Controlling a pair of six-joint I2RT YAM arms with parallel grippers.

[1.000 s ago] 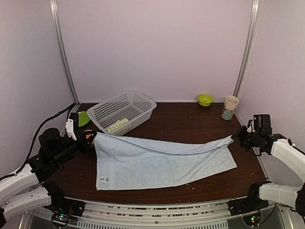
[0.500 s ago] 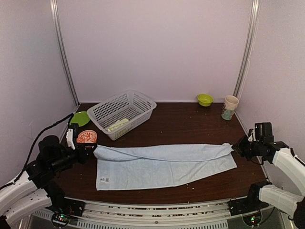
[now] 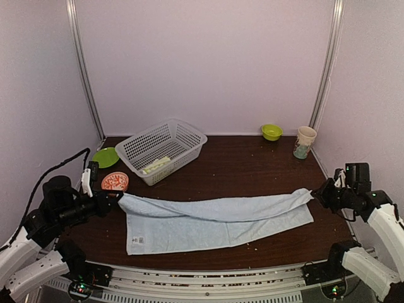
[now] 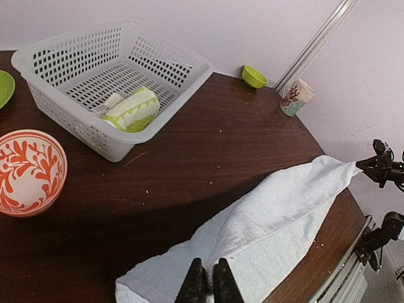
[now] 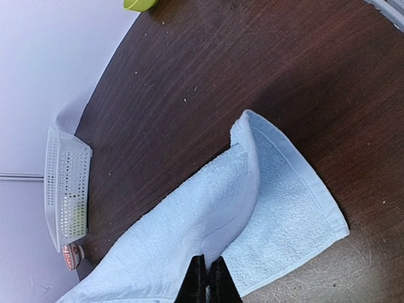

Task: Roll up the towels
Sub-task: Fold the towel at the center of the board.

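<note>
While both arms reach in low from the sides, the long pale blue cloth towel [image 3: 214, 218] lies stretched left to right across the near half of the dark brown wooden table [image 3: 252, 164]. The left gripper [image 3: 117, 197] is clenched on the towel's far-left corner, fingers pinched tight with the cloth caught between them and the corner lifted well off the wood. Over on the right, the right gripper [image 3: 315, 191] is clamped on the far-right corner the same way. Between the two pairs of jaws, the far long edge is drawn over toward the near side, a raised ridge lying on top of the flat lower layer. The near edge rests on the table, with a small white label [image 3: 139, 238] at the near-left corner. At far left, the white plastic mesh basket [image 3: 183, 136] holds the lime-green and yellow lemon-print towel [image 3: 156, 165] in a bundle, well apart from both grippers. An orange-and-white patterned bowl [image 3: 114, 182] sits just beyond the left gripper, beside the basket.
</note>
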